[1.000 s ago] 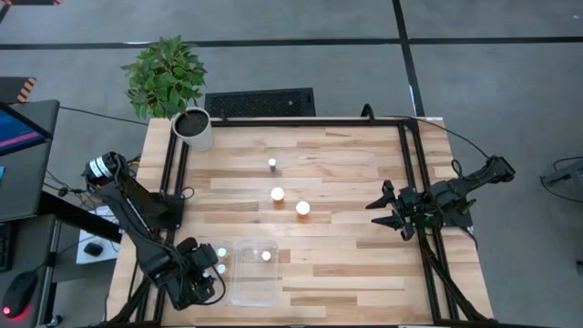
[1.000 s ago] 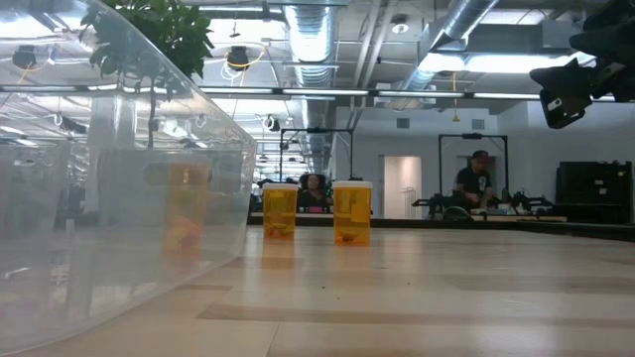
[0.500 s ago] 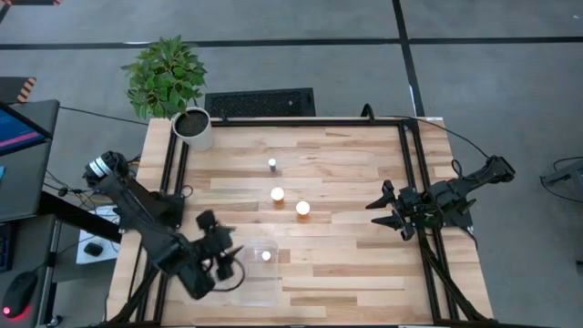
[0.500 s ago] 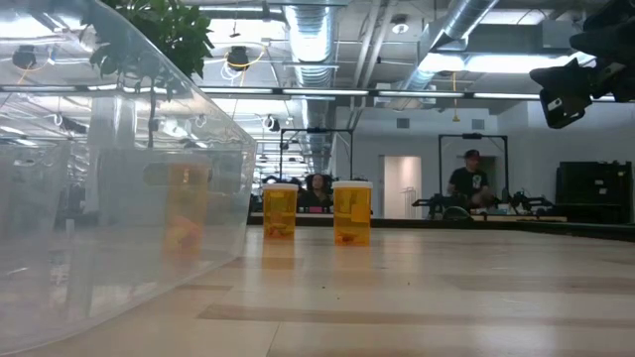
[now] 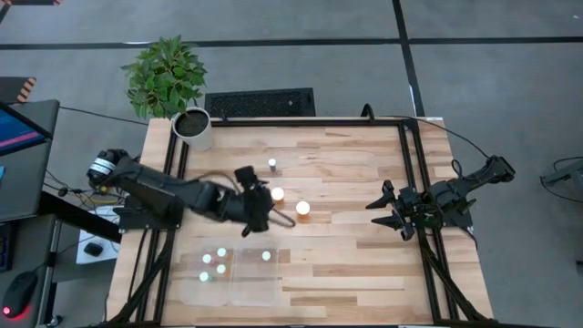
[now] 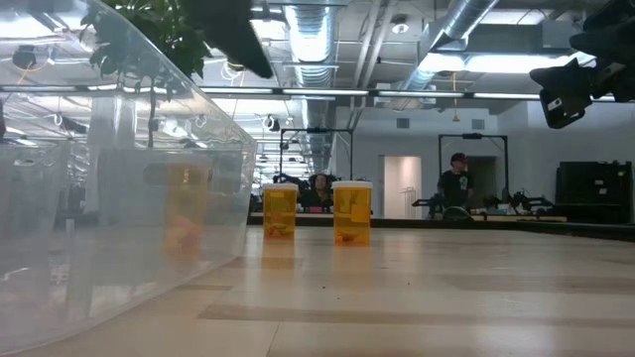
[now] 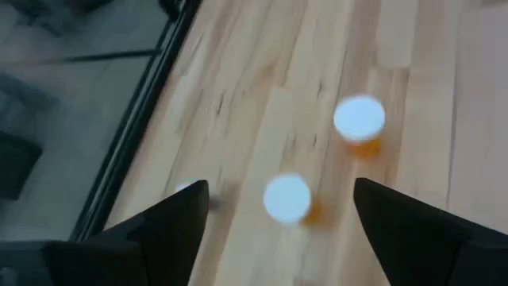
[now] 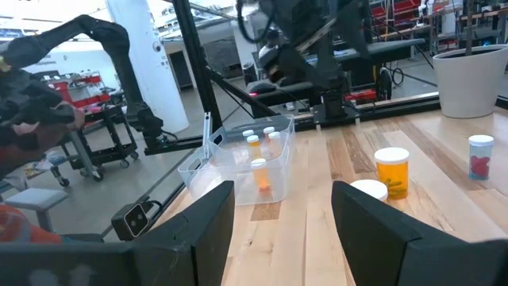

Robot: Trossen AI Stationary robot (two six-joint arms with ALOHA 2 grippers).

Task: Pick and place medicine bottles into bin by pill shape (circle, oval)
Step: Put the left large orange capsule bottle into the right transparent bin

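Three medicine bottles stand upright on the table's middle: a small one (image 5: 271, 164) and two orange ones with white caps (image 5: 277, 194) (image 5: 302, 209), also in the low view (image 6: 279, 210) (image 6: 351, 212). The clear two-compartment bin (image 5: 246, 290) sits near the near left edge. Several bottles stand in its left compartment (image 5: 220, 270) and one in its right (image 5: 265, 256). My left gripper (image 5: 264, 202) is open above the table beside the orange bottles. In the left wrist view one orange bottle (image 7: 287, 199) shows between its fingers, untouched. My right gripper (image 5: 390, 210) is open at the table's right edge.
A white plant pot (image 5: 193, 128) stands at the far left corner. Black frame rails run along the left (image 5: 173, 182) and right (image 5: 410, 173) sides. Bare wood lies between the bottles and my right gripper. People show in the room behind (image 6: 456, 183).
My left gripper has swung from over the bin's left compartment toward the far edge and to the right, ending beside the two orange bottles in the table's middle. The bottles have kept their places.
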